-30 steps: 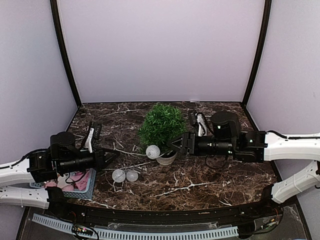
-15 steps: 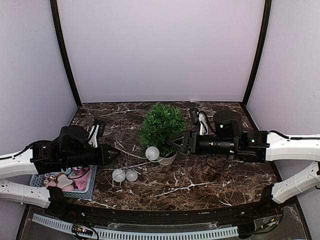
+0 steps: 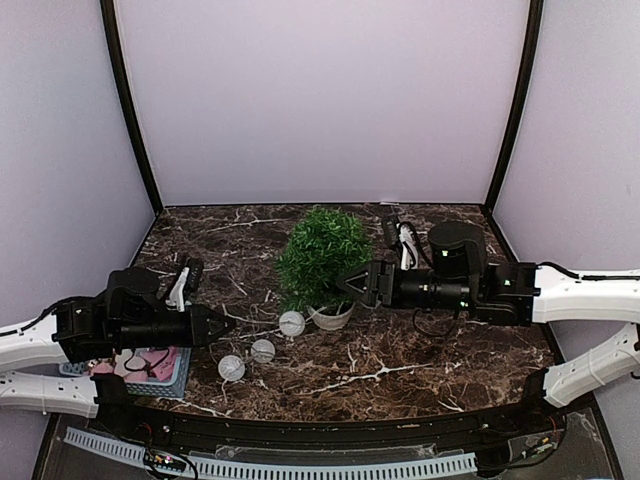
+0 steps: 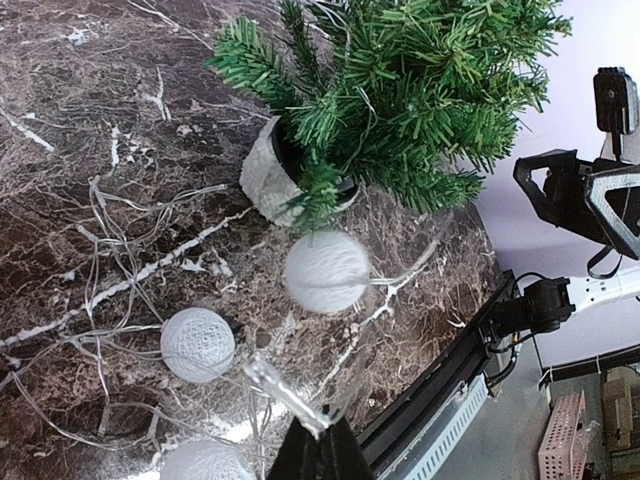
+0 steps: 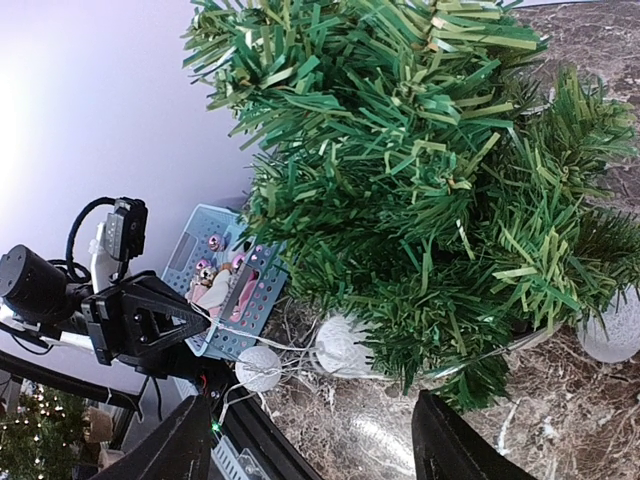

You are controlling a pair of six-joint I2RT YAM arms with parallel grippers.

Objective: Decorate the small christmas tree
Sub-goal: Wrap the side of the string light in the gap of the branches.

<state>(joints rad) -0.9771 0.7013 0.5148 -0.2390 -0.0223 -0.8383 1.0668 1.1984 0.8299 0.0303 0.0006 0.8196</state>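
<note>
The small christmas tree (image 3: 322, 252) stands mid-table in its white pot (image 3: 333, 318); the left wrist view shows the tree (image 4: 420, 90) and its pot (image 4: 262, 175) too. A string of white ball lights lies before it: one ball (image 3: 291, 323) by the pot and two others (image 3: 263, 351) (image 3: 231, 368) nearer the front. My left gripper (image 3: 228, 322) sits left of the balls, shut on a clear bulb of the light string (image 4: 290, 395). My right gripper (image 3: 350, 285) is open beside the tree's right flank, nothing between its fingers (image 5: 455, 445).
A light-blue basket (image 3: 165, 368) with pink and silver ornaments sits at the front left, under my left arm. Thin wires of the string trail loosely over the marble around the balls. The table's front edge (image 4: 450, 370) runs close in front of the balls.
My left gripper drew toward the front and a touch left, towing the string; the ball by the pot dropped lower and left, and the front balls shifted. My right gripper stayed where it was by the tree.
</note>
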